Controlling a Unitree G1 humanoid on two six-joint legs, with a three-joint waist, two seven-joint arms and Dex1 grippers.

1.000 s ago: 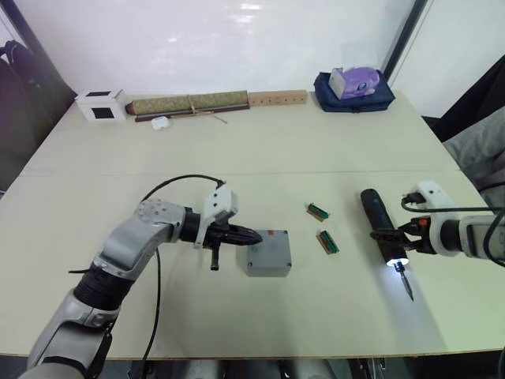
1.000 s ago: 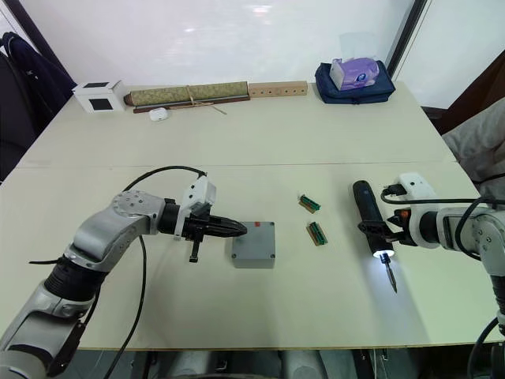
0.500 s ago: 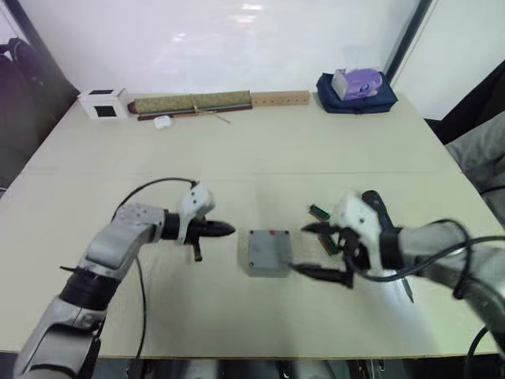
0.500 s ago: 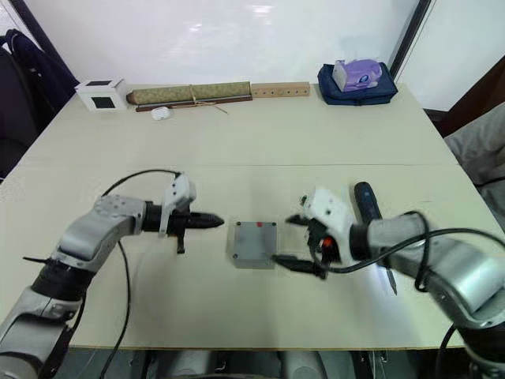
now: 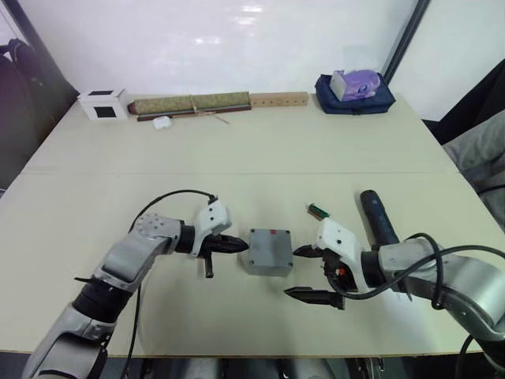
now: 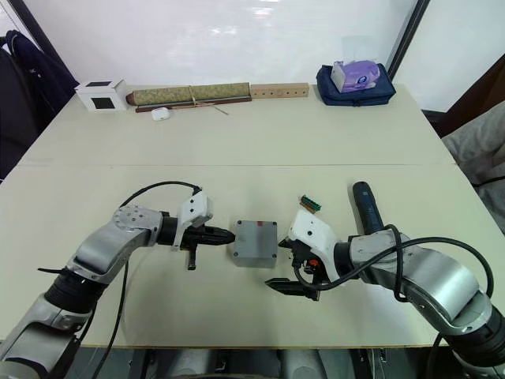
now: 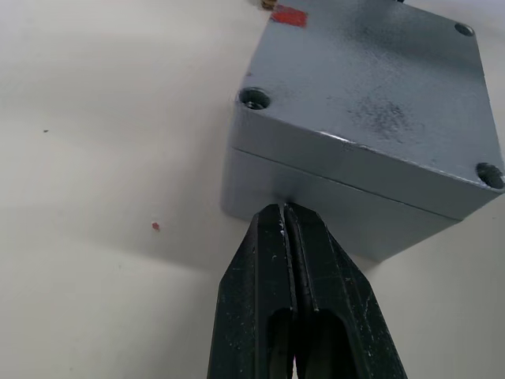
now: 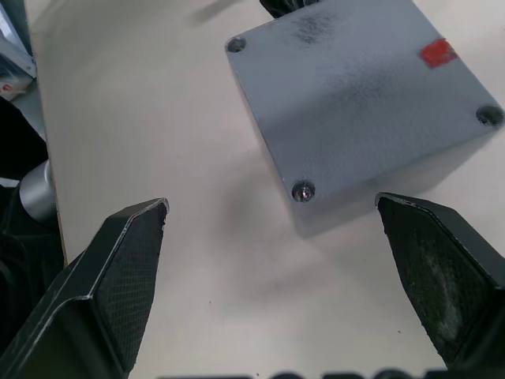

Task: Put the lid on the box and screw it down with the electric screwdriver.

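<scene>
the box (image 5: 268, 252) sits near the middle of the tabletop (image 5: 260, 142) with the lid (image 7: 371, 95) already lying flat on top of it, a screw hole in each visible corner and a small red sticker at one edge. the left gripper (image 5: 239, 245) has its two black fingers pressed together, jaws closed on nothing, with the tips right against the box's left side wall just under the lid seam (the left wrist view shows them meeting the wall). the right gripper (image 6: 289, 268) is spread wide on the box's right side, one finger close to the box's right wall and the other in the air above the bare tabletop, nearer the robot; neither pad clearly touches the box. the electric screwdriver (image 5: 378, 224) lies on the tabletop to the right, behind the right arm, apart from both grippers. a small green part (image 5: 318, 211) rests between the box and the screwdriver. along the far edge stand a white cube (image 5: 102, 103), a long rolled mat (image 5: 189, 103), a wooden strip (image 5: 278, 99) and a blue bag with a tissue pack (image 5: 354, 87).
</scene>
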